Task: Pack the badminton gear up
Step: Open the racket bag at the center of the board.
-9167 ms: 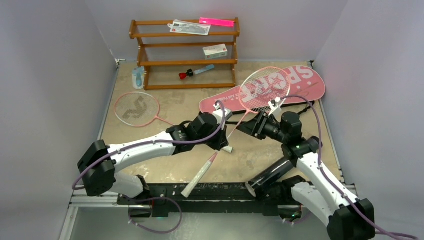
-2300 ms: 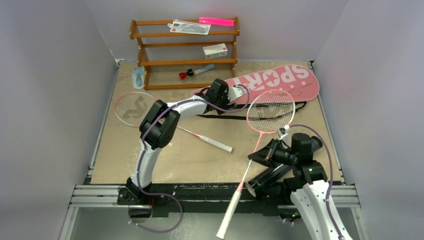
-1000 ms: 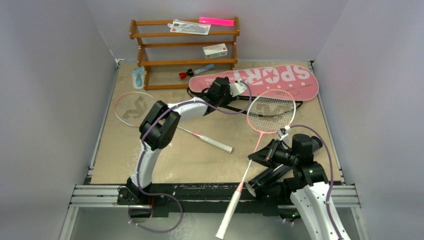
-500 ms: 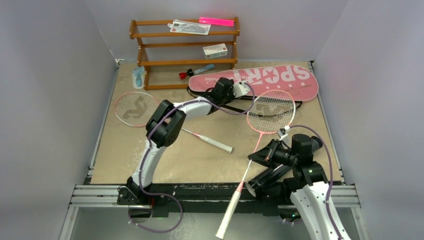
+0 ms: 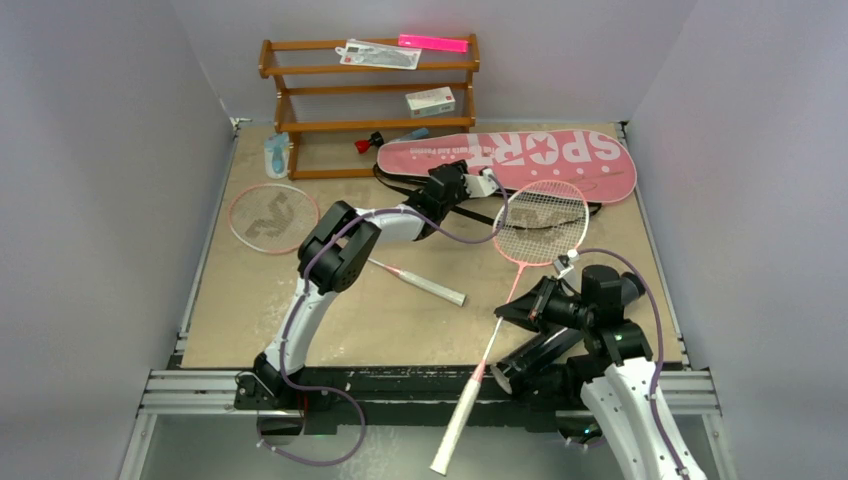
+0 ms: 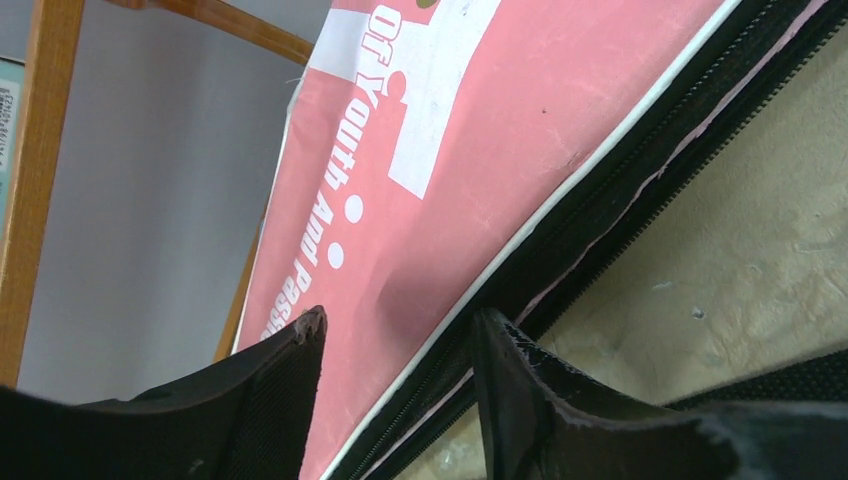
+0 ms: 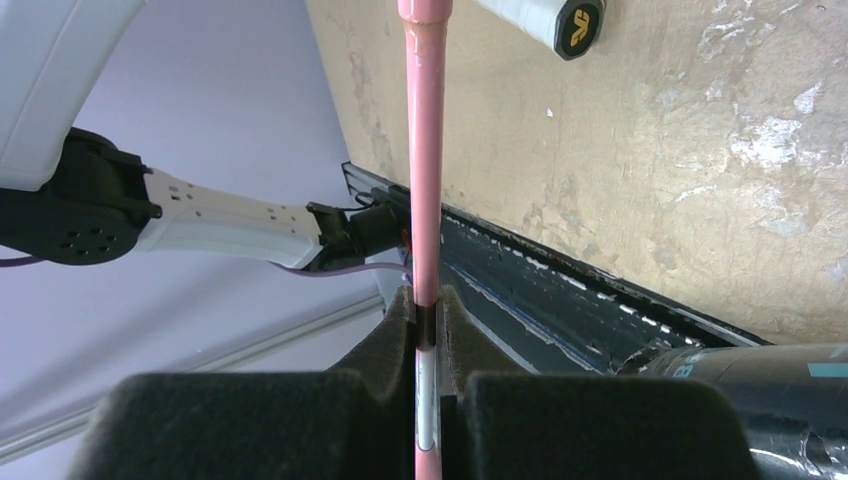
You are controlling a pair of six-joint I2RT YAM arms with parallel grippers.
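The pink "SPORT" racket bag (image 5: 540,150) lies across the far side of the table. My left gripper (image 5: 478,184) stands half closed around the bag's near zipped edge (image 6: 520,270). One finger (image 6: 285,385) rests on the pink top and the other (image 6: 510,385) sits at the black zipper. My right gripper (image 5: 503,316) is shut on the pink shaft (image 7: 423,150) of one racket. That racket's head (image 5: 541,220) is by the bag and its white handle (image 5: 455,430) hangs past the front edge. The second racket (image 5: 272,218) lies flat at the left. A black tube (image 5: 545,348) lies under my right arm.
A wooden shelf (image 5: 370,105) stands at the back with a white box (image 5: 430,101) and flat packets on it. A red-capped blue tool (image 5: 390,140) lies at the shelf's foot beside the bag's left end. The second racket's handle (image 5: 440,292) reaches mid-table. Grey walls close three sides.
My left gripper has moved toward the shelf, to the bag's near edge and its jaws have opened. The bag has swung flatter, its left end nearer the shelf. The right arm and its racket have moved toward the front edge.
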